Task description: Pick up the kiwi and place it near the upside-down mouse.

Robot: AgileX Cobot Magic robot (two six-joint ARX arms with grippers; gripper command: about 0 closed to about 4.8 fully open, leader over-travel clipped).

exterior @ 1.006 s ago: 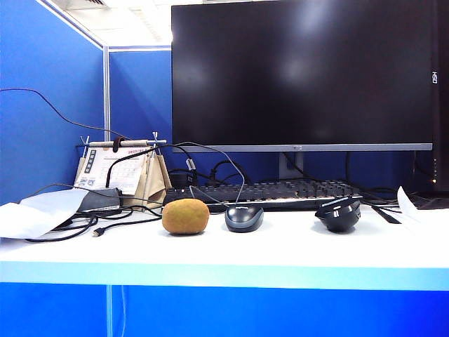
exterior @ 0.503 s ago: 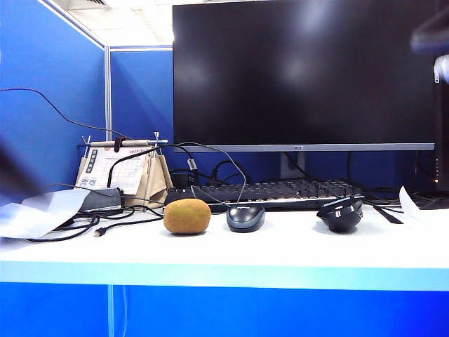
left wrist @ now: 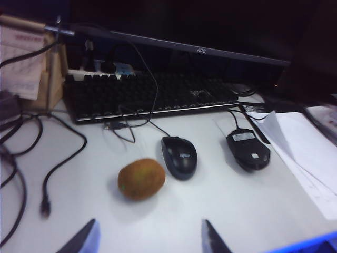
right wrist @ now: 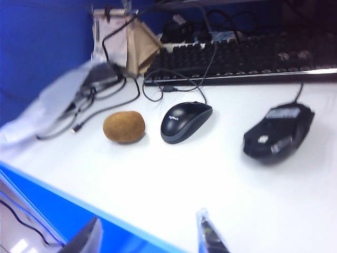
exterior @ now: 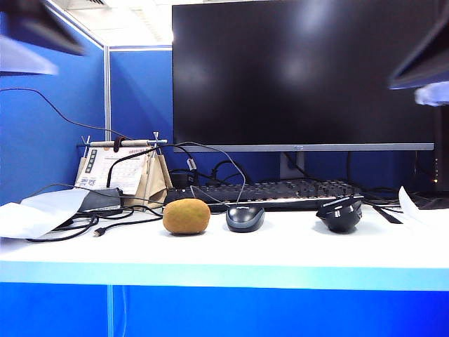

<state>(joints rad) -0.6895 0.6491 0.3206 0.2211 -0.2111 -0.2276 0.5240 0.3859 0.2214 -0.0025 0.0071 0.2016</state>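
White desk (kiwi, mice, keyboard)

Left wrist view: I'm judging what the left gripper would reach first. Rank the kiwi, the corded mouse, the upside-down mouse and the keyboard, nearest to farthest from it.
1. kiwi, just ahead of the left gripper
2. corded mouse, close beside the kiwi, slightly further
3. upside-down mouse, off to the side, near the papers
4. keyboard, at the back under the monitor

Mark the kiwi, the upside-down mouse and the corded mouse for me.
kiwi (exterior: 186,216): exterior view, middle of its fuzzy side.
upside-down mouse (exterior: 339,213): exterior view, on its black shell.
corded mouse (left wrist: 179,156): left wrist view, top of its dome.
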